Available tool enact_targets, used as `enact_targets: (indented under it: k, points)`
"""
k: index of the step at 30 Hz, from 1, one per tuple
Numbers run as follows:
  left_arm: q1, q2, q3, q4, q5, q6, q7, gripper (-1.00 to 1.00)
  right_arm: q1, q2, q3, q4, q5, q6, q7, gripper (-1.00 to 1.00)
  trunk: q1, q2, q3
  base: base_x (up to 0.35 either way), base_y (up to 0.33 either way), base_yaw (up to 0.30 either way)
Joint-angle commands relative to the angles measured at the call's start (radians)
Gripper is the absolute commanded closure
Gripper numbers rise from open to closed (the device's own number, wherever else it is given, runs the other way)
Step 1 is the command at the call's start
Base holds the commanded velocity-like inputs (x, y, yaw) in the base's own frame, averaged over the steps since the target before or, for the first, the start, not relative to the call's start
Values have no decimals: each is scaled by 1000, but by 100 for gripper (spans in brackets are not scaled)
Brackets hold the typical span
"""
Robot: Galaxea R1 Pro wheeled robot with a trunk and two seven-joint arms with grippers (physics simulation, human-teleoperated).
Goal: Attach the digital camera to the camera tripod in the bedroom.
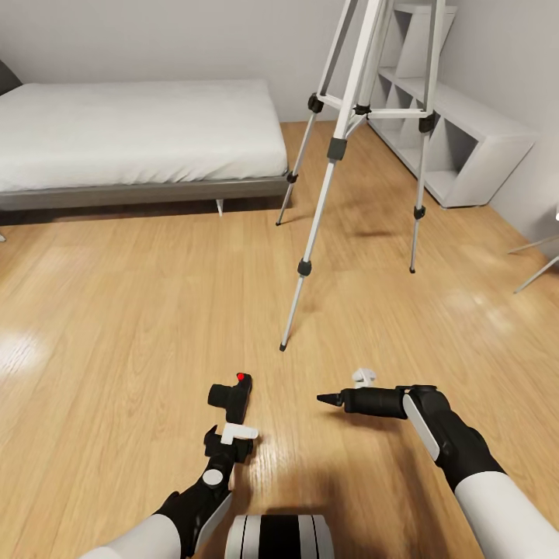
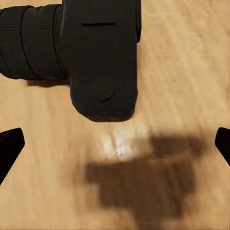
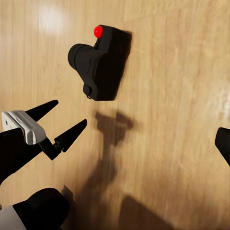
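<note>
Left wrist view: digital camera [image 2: 103, 57] just ahead of your released left gripper [image 2: 115, 143]; rigid, probably light—pinch the boxy body, not the lens.

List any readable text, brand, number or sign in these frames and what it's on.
None readable in any view.
digital camera: no brand or lettering; only a plain red dot on top and a thin unmarked line on the body in the left wrist view.
camera tripod: silver legs and black joints, no markings.
left gripper and right gripper: no labels.
white shelf unit and bed: blank.
</note>
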Motion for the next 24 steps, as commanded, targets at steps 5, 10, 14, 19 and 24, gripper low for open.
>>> enact_targets:
  k: [5, 10, 14, 19, 24]
  points:
    - [-1, 0, -7, -1, 12, -4, 4, -100, -1, -1, 2, -1, -5, 5, -2, -100, 0, 0, -1, 0, 0, 0]
    - [-1, 0, -7, 0, 10, -4, 3, -100, -1, -1, 2, -1, -5, 5, -2, -100, 0, 0, -4, 0, 0, 0]
    - [-1, -1, -7, 8, 8, -5, 3, -100, -1, -1, 2, -1, -5, 5, -2, -100, 2, -1, -20, 0, 0, 0]
    - [-1, 1, -6, 16, 8, -6, 4, -100, -1, -1, 2, -1, -5, 5, -1, -100, 4, -3, -39, 0, 0, 0]
    - [-1, 1, -6, 17, 8, -6, 5, -100, -1, -1, 2, -1, -5, 5, -1, -100, 7, -4, -59, 0, 0, 0]
